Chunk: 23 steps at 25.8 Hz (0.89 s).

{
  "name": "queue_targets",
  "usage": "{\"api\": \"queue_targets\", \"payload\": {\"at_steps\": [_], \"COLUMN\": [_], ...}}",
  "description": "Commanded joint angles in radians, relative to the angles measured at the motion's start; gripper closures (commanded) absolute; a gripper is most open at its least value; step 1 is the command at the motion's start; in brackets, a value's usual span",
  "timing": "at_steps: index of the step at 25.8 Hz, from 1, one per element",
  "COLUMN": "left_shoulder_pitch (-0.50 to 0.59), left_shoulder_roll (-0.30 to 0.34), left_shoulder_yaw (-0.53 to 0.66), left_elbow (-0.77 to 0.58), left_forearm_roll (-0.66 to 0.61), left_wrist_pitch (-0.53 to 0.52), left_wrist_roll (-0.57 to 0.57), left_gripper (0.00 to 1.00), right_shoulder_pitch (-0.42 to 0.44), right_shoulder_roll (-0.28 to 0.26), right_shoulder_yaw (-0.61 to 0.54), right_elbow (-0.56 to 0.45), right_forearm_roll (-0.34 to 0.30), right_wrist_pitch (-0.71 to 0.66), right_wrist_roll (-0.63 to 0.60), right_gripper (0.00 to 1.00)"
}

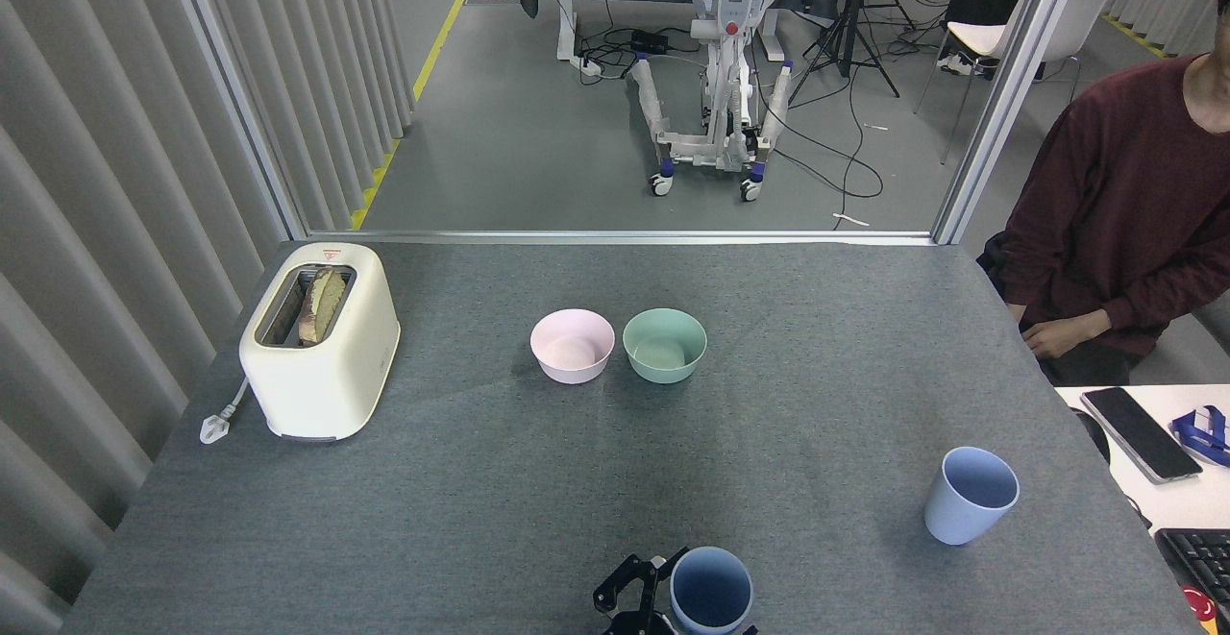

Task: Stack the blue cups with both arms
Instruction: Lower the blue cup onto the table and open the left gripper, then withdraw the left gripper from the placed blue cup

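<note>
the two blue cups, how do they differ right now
The near blue cup sits at the bottom edge of the view, with the left gripper against its left side; the far blue cup stands free on the grey table, off to the right. The near one is seen almost straight down, its inside shadowed dark; the far one shows its tapered outer wall. Both are pale blue, handleless and open upward.

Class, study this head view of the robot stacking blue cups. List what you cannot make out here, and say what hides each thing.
1. Left gripper: black, cut off by the bottom edge; whether it grips is unclear.
2. Near pale blue tumbler cup: its base lies below the bottom edge.
3. Right gripper: outside the view entirely.
4. Far pale blue tumbler cup: fully visible; only its far side is hidden.
5. Cream toaster: its slot depth is hidden by the bread slice.
</note>
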Motion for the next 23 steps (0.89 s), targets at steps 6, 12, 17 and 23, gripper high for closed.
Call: {"api": "queue_targets", "payload": {"at_steps": [6, 12, 17, 23], "left_shoulder_pitch": [0.009, 0.029, 0.038, 0.091], "left_shoulder_roll": [0.009, 0.029, 0.043, 0.100], "left_shoulder_yaw": [0.002, 0.008, 0.014, 0.083], "left_elbow": [-0.007, -0.015, -0.024, -0.094], "left_forearm_roll": [0.000, 0.002, 0.004, 0.011], "left_wrist_pitch": [-0.007, -0.007, -0.011, -0.065], "left_wrist_roll": [0.001, 0.014, 0.038, 0.069], "left_gripper": [0.00, 0.00, 0.00, 0.00], "right_shoulder_pitch": [0.000, 0.001, 0.000, 0.000], "right_shoulder_roll": [0.000, 0.000, 0.000, 0.000], "right_shoulder_yaw": [0.000, 0.000, 0.000, -0.002], "right_elbow": [0.000, 0.002, 0.000, 0.000], "right_forearm_roll": [0.000, 0.000, 0.000, 0.000], "right_wrist_pitch": [0.000, 0.001, 0.000, 0.000], "right_wrist_roll": [-0.010, -0.011, -0.011, -0.011], "right_gripper": [0.00, 0.00, 0.00, 0.00]}}
